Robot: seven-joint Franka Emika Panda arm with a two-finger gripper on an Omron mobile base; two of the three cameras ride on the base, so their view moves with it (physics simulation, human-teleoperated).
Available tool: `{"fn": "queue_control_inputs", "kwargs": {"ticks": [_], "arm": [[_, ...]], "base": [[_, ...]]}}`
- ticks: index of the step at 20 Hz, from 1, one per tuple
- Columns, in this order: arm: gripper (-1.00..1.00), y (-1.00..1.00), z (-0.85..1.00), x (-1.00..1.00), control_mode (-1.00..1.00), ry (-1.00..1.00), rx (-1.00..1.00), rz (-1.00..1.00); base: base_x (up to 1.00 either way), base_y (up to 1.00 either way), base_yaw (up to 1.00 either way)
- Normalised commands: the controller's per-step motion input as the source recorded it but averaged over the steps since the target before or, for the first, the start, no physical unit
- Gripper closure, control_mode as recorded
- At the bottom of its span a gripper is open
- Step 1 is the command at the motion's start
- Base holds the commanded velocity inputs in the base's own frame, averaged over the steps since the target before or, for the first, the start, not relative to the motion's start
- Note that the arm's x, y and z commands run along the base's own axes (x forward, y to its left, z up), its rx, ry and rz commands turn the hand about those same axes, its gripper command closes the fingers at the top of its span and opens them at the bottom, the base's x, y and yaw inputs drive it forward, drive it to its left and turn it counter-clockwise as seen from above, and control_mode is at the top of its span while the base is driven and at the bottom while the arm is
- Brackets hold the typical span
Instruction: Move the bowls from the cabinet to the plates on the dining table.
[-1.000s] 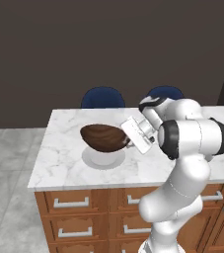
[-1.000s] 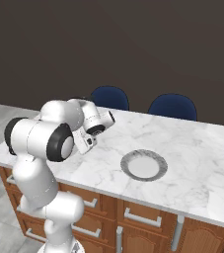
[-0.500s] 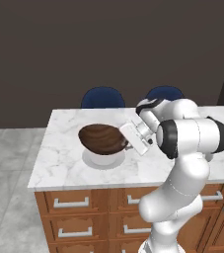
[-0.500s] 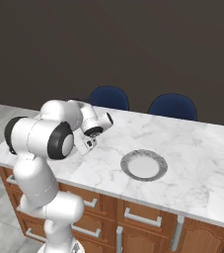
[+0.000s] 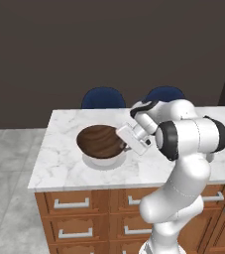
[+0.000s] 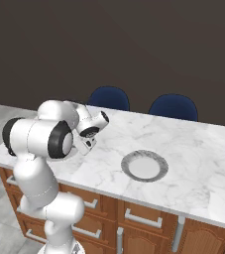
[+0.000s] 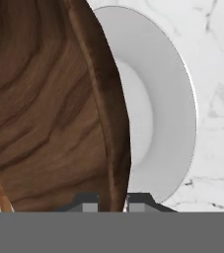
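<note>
tool (image 5: 125, 141) tilted down, on bowl (image 5: 100, 141) rim

White arm rises from the base at the dining table (image 5: 64, 163) front edge, elbow bent high, forearm reaching left toward the table's left end. Hand tilted roughly sideways, wrist rolled. Gripper (image 5: 124, 144) low over the table top, jaws closed narrow on the rim of the brown bowl (image 5: 100, 141), one finger each side of the rim in the hand view; fingertips (image 7: 90, 203) barely visible at the bottom.
</note>
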Motion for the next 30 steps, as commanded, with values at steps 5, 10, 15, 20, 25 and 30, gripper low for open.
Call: {"fn": "queue_control_inputs", "kwargs": {"ticks": [5,10,15,20,25,30], "arm": [[1.0,0.03,-0.2,0.17,-1.0,-0.02,-0.06,0.01],[1.0,-0.05,-0.25,0.13,-1.0,0.04,-0.08,0.0],[1.0,0.04,-0.3,0.16,-1.0,0.01,-0.01,0.0],[1.0,0.0,-0.23,0.1,-1.0,0.01,0.01,0.0],[1.0,-0.12,0.22,-0.13,-1.0,0.04,0.0,0.01],[1.0,-0.11,0.35,-0.14,-1.0,0.02,0.0,0.02]], "base": [[0.0,0.0,0.0],[0.0,0.0,0.0],[0.0,0.0,0.0],[0.0,0.0,0.0],[0.0,0.0,0.0],[0.0,0.0,0.0]]}}
